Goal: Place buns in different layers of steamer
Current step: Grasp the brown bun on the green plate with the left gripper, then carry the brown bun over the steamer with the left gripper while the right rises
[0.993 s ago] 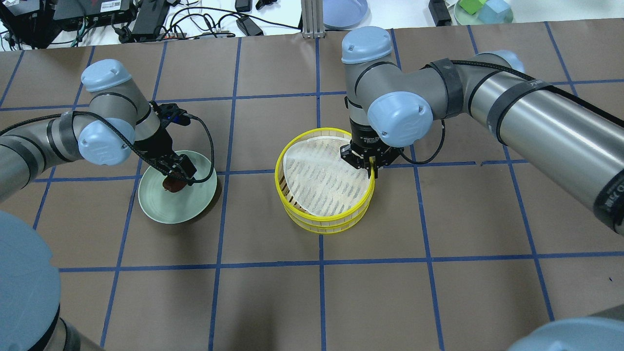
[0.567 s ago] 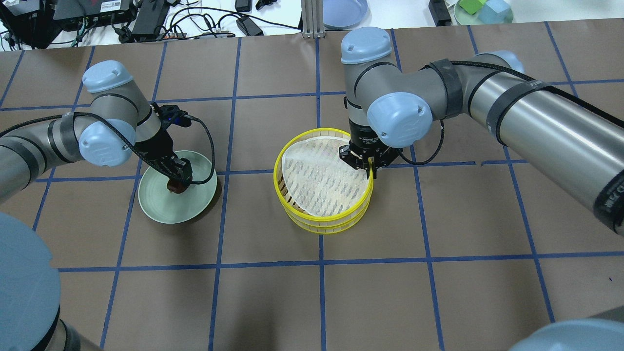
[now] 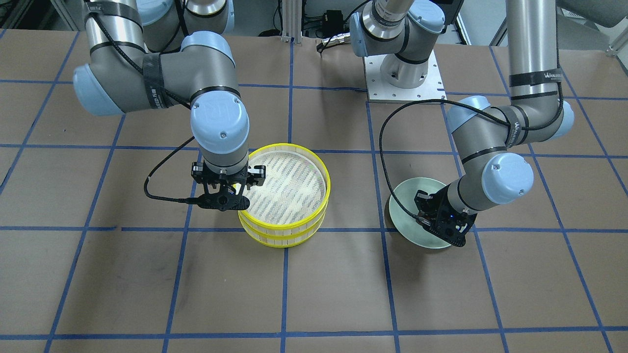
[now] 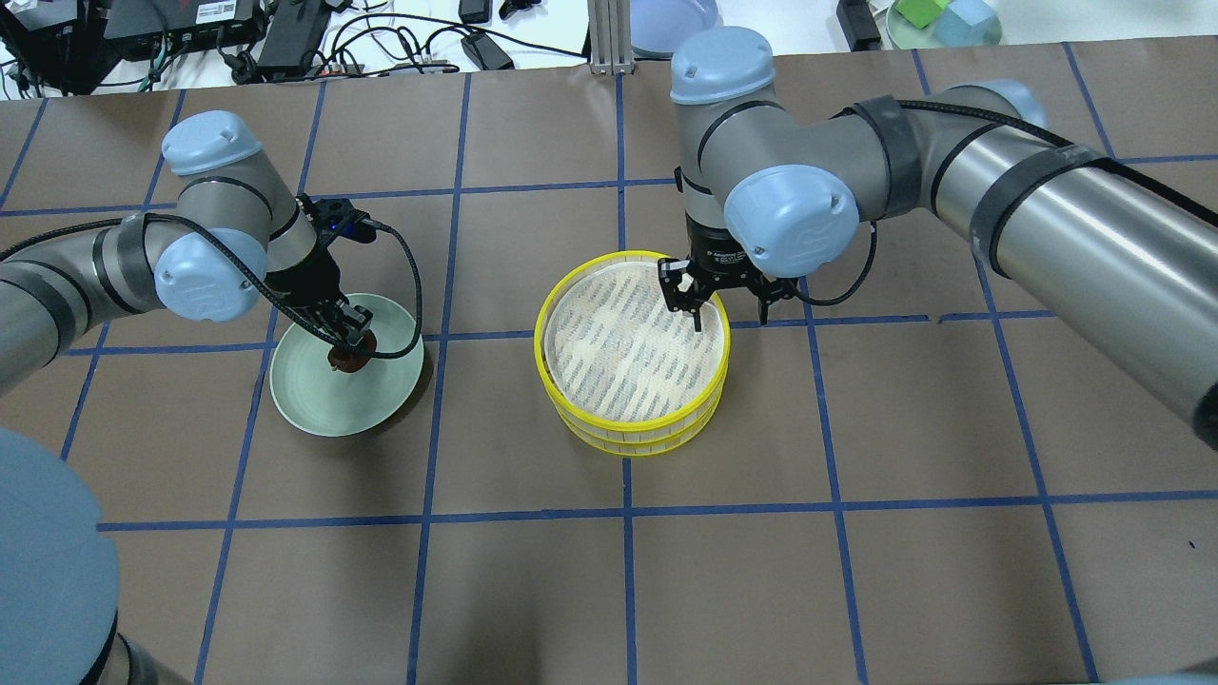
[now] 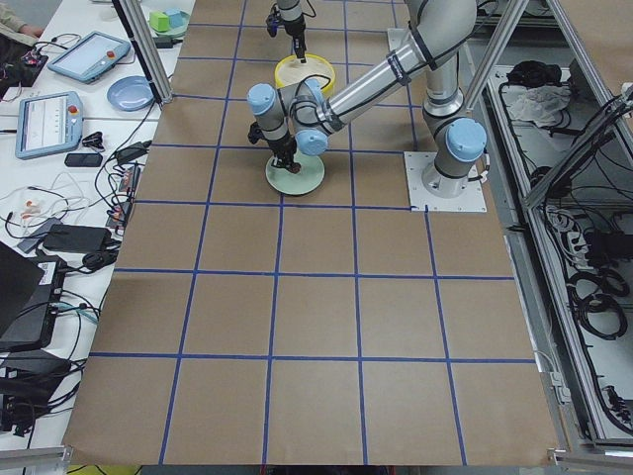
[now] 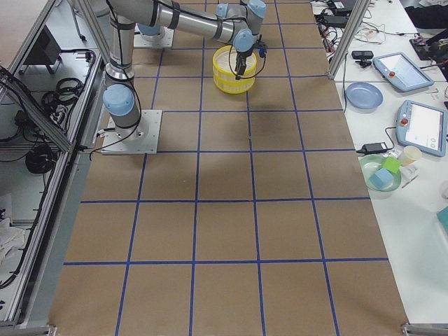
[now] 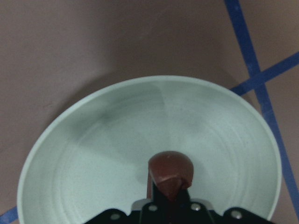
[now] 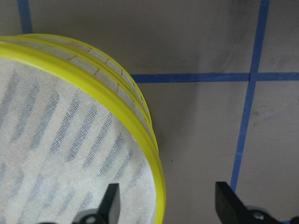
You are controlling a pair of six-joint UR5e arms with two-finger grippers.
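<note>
We see the brown bun [image 7: 170, 171] as a small, smooth, reddish-brown lump with a rounded dome and a slight sheen. It is pinched between the black fingertips of the left hand [image 4: 349, 352] over the inner part of the plate [image 7: 93, 163]; whether it touches the plate or hangs just clear of it we cannot tell. The plate is round, shallow and pale green, with a matte surface, faint concentric rings and a thin lighter rim. It lies on the table [image 4: 523, 590], which is covered in dull brown paper crossed by a grid of blue tape. Well apart from it, toward the middle of the table, the two steamer trays stand stacked, the upper layer [image 4: 634, 255] sitting squarely on the lower layer [image 4: 623, 440]. Both are round and shallow, with bright yellow rims and pale slatted walls. Inside the upper layer a liner [image 4: 628, 342] lies flat, a white fine-meshed sheet marked with rows of short grey dashes, reaching out to the rim. The right hand [image 8: 170, 205] hangs at the edge of the stack on the robot's right with its two black fingers spread wide, gripping nothing. One finger is over the liner just inside the yellow rim and the other is outside it over bare paper, so the rim passes between them.
</note>
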